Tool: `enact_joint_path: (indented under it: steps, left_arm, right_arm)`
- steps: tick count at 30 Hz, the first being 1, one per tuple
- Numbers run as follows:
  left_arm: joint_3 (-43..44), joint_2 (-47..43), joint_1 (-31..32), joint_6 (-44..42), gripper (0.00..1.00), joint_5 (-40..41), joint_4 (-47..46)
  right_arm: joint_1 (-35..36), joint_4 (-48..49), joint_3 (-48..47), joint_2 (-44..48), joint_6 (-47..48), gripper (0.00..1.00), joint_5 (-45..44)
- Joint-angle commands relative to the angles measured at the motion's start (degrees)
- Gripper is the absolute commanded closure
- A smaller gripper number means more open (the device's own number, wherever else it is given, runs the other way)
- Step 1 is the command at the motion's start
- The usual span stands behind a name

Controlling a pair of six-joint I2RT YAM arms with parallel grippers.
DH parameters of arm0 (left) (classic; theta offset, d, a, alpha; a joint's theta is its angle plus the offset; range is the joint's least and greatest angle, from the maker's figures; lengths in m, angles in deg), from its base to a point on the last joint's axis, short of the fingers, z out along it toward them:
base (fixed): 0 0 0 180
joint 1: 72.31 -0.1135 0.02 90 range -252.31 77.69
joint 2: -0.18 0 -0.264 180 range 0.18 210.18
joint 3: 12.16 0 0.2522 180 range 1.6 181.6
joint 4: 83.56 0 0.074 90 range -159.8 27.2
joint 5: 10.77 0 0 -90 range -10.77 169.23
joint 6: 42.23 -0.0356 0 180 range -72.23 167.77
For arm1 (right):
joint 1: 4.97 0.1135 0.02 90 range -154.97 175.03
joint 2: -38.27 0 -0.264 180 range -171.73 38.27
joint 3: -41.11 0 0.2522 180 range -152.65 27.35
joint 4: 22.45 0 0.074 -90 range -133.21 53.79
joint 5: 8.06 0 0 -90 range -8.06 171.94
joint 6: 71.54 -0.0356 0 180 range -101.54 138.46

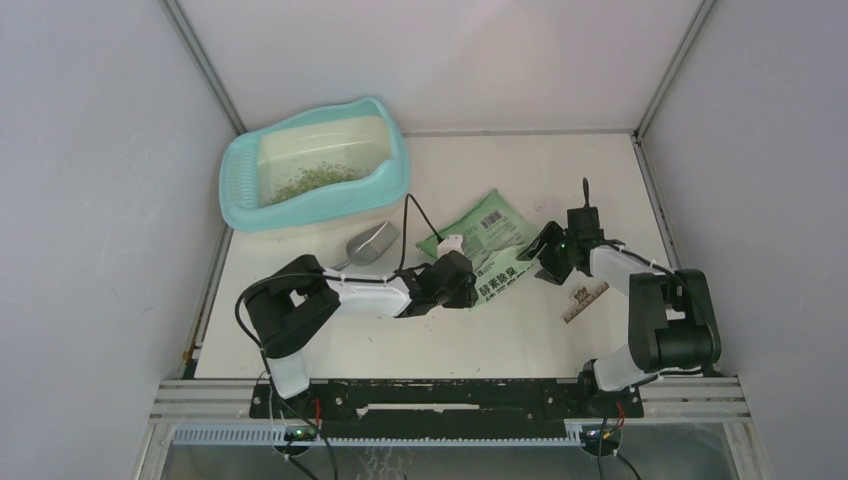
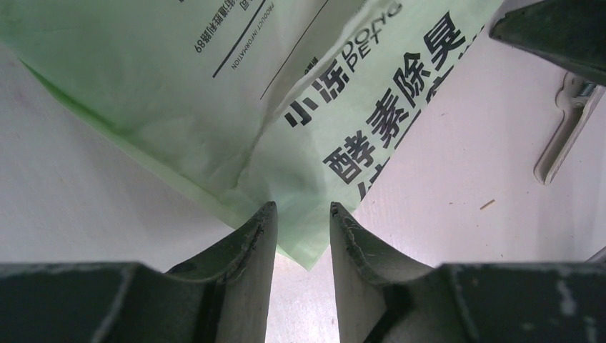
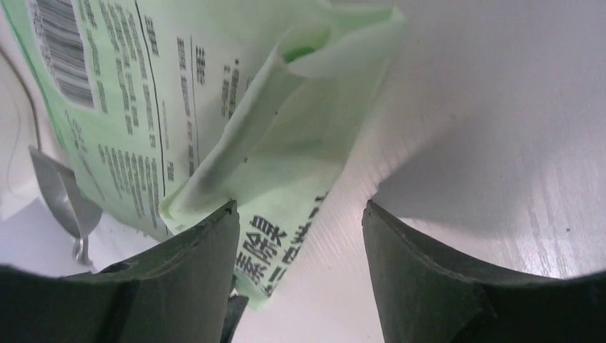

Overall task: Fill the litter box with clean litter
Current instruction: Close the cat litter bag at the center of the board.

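The litter box (image 1: pixel 238 190) sits far left on the tabletop (image 1: pixel 480 165), some litter (image 1: pixel 315 180) inside. The left claw (image 2: pixel 302 213) stands slightly apart astride the bag's (image 1: pixel 492 235) near corner, seemingly unclamped. The right claw (image 3: pixel 300 211) is wide apart.

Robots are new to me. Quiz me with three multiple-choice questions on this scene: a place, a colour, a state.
1. The box holds: A nothing; B a little litter; C litter to the rim.
2. The bag is: A green; B red; C blue.
3. The scoop lies: A in the box; B on the bag; C between box and bag.
B: granules cover only part of its floor. A: pale green with black print. C: it rests in the gap between them.
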Motion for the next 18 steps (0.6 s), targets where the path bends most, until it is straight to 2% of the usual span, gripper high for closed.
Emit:
enact_joint_path:
  steps: [1, 9, 18]
  left_arm:
    - [-1.4, 2.6, -0.7, -1.2, 0.61, 1.6, 11.6]
    - [-1.2, 2.5, -0.8, -1.3, 0.61, 1.1, 11.5]
    - [-0.9, 2.3, -0.8, -1.6, 0.61, 0.9, 11.3]
  right_arm:
    - [2.8, -3.1, -3.7, -3.7, -1.9, 0.29, -10.5]
    - [8.9, -5.8, -5.2, -4.4, -8.4, 0.26, -20.7]
    - [13.0, -2.9, 1.9, 1.4, -20.4, 0.25, -23.6]
